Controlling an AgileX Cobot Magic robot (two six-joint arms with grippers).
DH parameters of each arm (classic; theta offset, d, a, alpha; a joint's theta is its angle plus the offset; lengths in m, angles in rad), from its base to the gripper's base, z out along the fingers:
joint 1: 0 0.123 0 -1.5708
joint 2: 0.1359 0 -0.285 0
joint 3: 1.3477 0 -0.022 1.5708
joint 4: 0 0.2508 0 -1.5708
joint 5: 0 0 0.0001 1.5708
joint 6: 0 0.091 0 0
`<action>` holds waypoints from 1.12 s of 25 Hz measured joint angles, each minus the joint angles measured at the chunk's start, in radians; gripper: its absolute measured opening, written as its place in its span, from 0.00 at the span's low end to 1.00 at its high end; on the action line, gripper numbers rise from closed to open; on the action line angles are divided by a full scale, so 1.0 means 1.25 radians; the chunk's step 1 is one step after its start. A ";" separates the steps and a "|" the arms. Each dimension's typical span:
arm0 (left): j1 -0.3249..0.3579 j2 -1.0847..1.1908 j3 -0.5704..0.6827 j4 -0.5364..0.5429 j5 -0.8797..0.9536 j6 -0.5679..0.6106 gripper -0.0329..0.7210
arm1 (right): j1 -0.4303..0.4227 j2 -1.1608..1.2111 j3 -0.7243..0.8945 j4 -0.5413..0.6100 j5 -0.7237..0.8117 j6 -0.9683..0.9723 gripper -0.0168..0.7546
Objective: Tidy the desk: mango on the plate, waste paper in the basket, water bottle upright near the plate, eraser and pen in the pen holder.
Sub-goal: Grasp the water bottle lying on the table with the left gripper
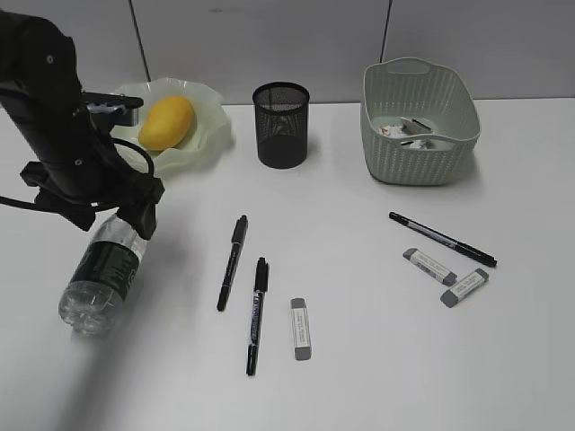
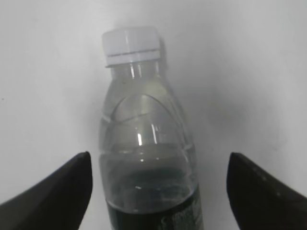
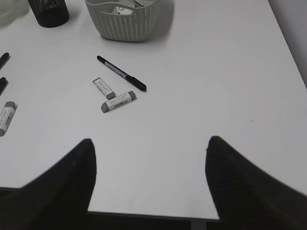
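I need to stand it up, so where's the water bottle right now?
The water bottle lies on its side at the desk's front left in the exterior view, below the plate, between the open left gripper's fingers.

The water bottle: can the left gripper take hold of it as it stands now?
Probably yes. The left gripper is open, with one finger on each side of the water bottle, which lies on the desk; nothing stands between them.
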 joint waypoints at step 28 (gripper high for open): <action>0.000 0.057 -0.002 0.001 -0.003 -0.002 0.70 | 0.000 0.000 0.000 0.000 0.000 0.000 0.75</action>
